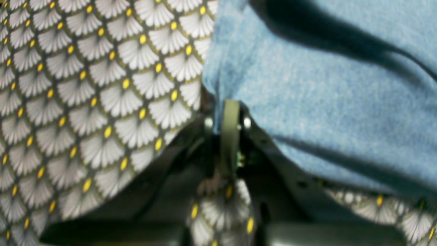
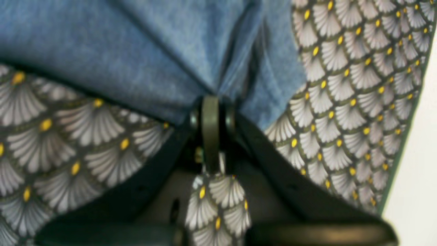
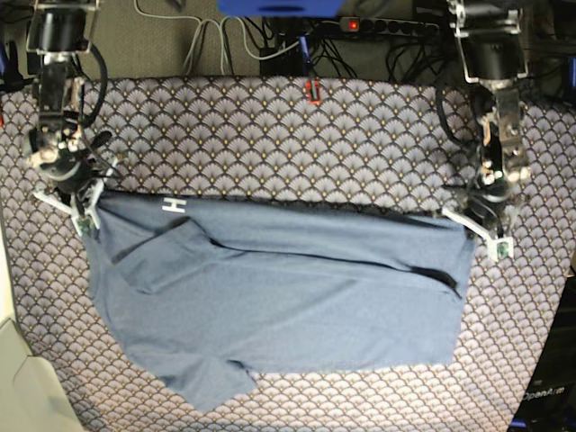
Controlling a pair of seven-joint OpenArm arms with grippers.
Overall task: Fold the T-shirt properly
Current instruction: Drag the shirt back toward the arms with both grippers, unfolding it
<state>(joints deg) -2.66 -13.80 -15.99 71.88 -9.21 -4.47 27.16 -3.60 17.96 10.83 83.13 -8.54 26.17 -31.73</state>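
Observation:
The slate-blue T-shirt [image 3: 279, 297] lies spread across the tablecloth, folded over once, with a white letter [image 3: 174, 206] showing at its upper left edge. My left gripper [image 3: 474, 223] is shut on the T-shirt's upper right corner; in the left wrist view its jaws [image 1: 227, 116] pinch the blue cloth [image 1: 324, 102]. My right gripper [image 3: 90, 200] is shut on the T-shirt's upper left corner; in the right wrist view its jaws [image 2: 211, 109] pinch bunched blue cloth [image 2: 136, 51]. A sleeve [image 3: 202, 382] sticks out at the lower left.
The scallop-patterned tablecloth [image 3: 297, 135] covers the table. A pale table edge [image 3: 22, 378] shows at lower left and in the right wrist view [image 2: 416, 171]. Cables and a power strip [image 3: 396, 27] lie behind the table.

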